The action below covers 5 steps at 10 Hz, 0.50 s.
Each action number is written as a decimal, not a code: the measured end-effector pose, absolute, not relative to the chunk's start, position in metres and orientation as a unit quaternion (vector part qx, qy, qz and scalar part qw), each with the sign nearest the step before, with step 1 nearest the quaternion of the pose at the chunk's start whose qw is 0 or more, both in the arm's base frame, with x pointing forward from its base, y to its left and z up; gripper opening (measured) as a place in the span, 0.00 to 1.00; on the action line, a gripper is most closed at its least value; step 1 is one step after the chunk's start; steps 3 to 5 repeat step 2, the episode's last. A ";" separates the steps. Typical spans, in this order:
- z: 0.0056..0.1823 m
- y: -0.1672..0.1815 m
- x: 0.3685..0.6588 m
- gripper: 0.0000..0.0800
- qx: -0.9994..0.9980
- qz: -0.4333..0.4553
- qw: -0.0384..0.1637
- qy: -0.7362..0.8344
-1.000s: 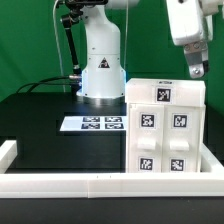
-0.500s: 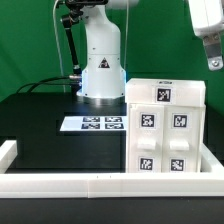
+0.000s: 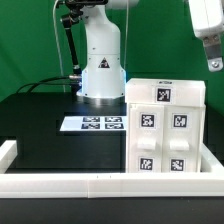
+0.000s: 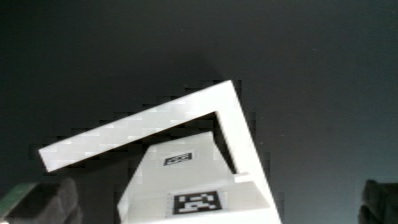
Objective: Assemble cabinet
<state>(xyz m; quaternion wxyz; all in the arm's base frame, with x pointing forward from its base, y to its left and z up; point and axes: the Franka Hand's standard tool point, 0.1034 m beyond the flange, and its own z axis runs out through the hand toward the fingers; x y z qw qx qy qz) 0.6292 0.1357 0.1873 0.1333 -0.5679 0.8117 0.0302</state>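
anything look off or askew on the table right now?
Nothing stands out. The cabinet stands upright and square at the exterior view's right, its tagged panels looking flush. The marker board lies flat beside it. The gripper hangs above the cabinet, clear of it, holding nothing. No loose or tipped parts show.
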 end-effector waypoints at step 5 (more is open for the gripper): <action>0.187 0.136 0.629 1.00 -0.569 0.030 0.133 0.811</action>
